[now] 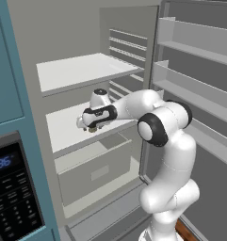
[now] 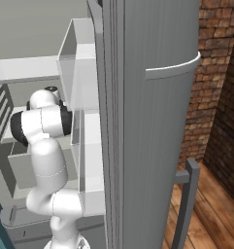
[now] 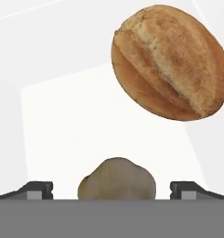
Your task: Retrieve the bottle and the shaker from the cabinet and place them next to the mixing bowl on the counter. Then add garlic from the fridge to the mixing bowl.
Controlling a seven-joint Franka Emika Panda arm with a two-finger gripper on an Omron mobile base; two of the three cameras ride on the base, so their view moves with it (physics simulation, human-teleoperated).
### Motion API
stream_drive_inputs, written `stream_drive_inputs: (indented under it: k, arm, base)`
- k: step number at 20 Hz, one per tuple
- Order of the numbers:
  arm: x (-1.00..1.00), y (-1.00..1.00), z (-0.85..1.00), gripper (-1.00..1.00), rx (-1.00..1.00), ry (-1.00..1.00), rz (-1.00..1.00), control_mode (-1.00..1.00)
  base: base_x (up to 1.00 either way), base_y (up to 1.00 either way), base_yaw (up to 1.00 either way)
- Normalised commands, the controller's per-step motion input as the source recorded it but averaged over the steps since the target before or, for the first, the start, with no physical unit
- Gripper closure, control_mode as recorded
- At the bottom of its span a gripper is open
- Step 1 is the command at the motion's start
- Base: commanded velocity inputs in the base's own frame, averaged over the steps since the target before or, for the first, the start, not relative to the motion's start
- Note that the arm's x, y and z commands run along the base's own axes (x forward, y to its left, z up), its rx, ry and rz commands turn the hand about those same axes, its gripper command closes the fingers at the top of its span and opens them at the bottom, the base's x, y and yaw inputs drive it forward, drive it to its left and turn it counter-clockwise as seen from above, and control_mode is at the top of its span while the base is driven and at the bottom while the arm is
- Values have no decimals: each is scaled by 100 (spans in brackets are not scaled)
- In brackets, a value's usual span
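Note:
The fridge (image 1: 82, 70) stands open, and my arm reaches onto its middle white shelf (image 1: 63, 132). In the hand view the garlic (image 3: 117, 179), a pale brownish lump, lies on the shelf between my two finger tips (image 3: 36, 188). My gripper (image 3: 111, 188) is open around it, with a gap on each side and no contact that I can see. From the left base view the gripper (image 1: 89, 126) hangs low over the shelf with the garlic (image 1: 92, 130) just under it.
A brown bread roll (image 3: 171, 60) lies on the same shelf beyond the garlic. Below the shelf sits a grey drawer (image 1: 93, 172). The open fridge door (image 2: 147, 121) with its racks (image 1: 195, 47) stands to the arm's right. An oven panel (image 1: 11, 188) is at the left.

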Motion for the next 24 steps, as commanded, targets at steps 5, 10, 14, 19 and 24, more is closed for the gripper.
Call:
stream_drive_inputs:
  k: [5, 10, 14, 19, 24]
  arm:
    - [0, 0, -10, -100, 0, 0, -2, -100]
    - [0, 0, -22, -100, 0, 0, 0, -100]
    - [1, 0, -18, -100, -1, 0, 0, -100]
    - [0, 3, 0, -100, 0, 0, 0, -100]
    - [0, 0, 0, 100, 0, 0, 0, -100]
  base:
    - [0, 0, 0]
    - [0, 0, 0]
    - [0, 0, 0]
    - [0, 0, 0]
    - [0, 0, 0]
